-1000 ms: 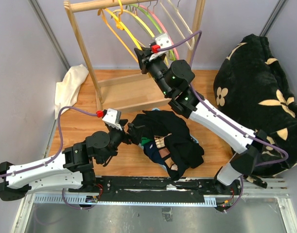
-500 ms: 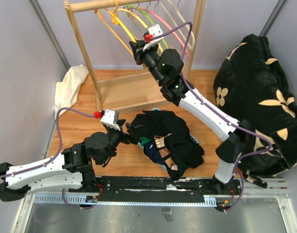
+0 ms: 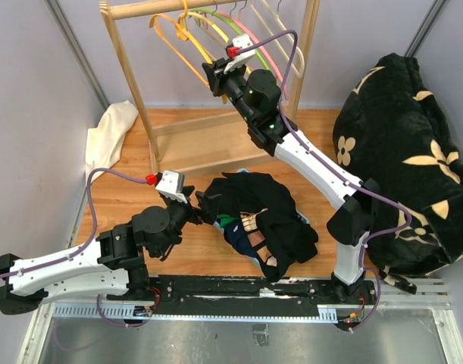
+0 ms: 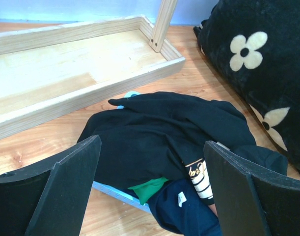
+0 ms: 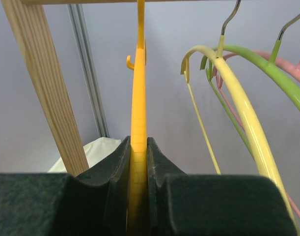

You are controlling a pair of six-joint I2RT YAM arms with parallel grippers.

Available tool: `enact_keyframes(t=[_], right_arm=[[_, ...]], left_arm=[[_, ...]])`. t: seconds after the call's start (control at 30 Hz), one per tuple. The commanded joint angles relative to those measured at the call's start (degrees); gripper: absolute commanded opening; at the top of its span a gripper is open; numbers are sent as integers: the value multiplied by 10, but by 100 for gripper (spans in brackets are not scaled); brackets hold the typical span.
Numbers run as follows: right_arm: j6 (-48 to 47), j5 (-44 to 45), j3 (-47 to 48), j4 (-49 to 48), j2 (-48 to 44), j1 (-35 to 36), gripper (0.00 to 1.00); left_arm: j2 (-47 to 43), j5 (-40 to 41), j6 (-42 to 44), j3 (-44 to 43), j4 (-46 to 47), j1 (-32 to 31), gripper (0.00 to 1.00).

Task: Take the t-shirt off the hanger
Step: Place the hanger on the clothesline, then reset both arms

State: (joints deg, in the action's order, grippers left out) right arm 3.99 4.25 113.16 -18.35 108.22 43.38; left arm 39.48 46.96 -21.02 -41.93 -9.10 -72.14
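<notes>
Right gripper (image 5: 138,147), upper middle of the overhead view: jaws pressed onto the orange hanger (image 5: 139,93), pinching its flat arm edge-on. The hanger carries no cloth. Its hook rises toward the wooden rail (image 3: 140,9) at the top of the wrist view, but I cannot tell whether the hook is seated over the rail or only beside it.

Left gripper (image 4: 152,167), lower left of centre overhead: jaws spread wide, nothing between them, well above the table (image 3: 125,197) and facing the clothes.

The t-shirt (image 3: 261,208) lies crumpled at frame centre in a heap with navy, green and striped cloth. I judge it is off the hanger, so the task looks nearly done. A pale blue strip (image 4: 113,189) pokes out beneath the heap; I cannot tell what it is.

What could go wrong:
- Letting go before the hook is over the rail would drop the hanger onto the rack base or the heap.
- The yellow hanger (image 5: 238,108) and green hanger (image 5: 267,64) hang just beside the gripper. A sideways pull-out could hook one, set the row swinging or knock one off.
- The purple cable (image 3: 280,45) loops near those hangers, so a fast retreat might catch it.
- The left fingers sit well above the cloth. Coming down too low could drag a fold and pull the heap toward the table's near edge.
</notes>
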Motion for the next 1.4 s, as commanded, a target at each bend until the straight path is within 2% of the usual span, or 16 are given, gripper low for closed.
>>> enact_keyframes(t=[0.0,0.13,0.27,0.33,0.4,0.67,0.97,1.17,1.37], right_arm=[[24,-15,19,5,4,-9,9],[26,-17,-15,-6,-17,-10,45],[19,-16,-44,-6,-42,-10,69],[13,-13,-60,-5,-58,-10,82],[5,-11,-83,-7,-87,-11,100],[-30,39,-222,-23,-230,-10,98],[-69,142,-439,-12,-449,-10,98],[-38,243,-565,48,-579,-10,98],[-24,287,-663,113,-692,-11,98]], left_arm=[[1,21,0,2,19,-3,91],[2,20,2,1,22,-3,91],[7,18,5,-2,26,-3,91],[11,13,7,-5,26,-3,99],[15,5,12,-7,30,-3,100],[50,-3,37,-20,68,-3,100],[100,-30,69,-33,111,-3,100],[108,-46,84,-25,148,-3,100],[126,-43,84,-35,151,-3,100]])
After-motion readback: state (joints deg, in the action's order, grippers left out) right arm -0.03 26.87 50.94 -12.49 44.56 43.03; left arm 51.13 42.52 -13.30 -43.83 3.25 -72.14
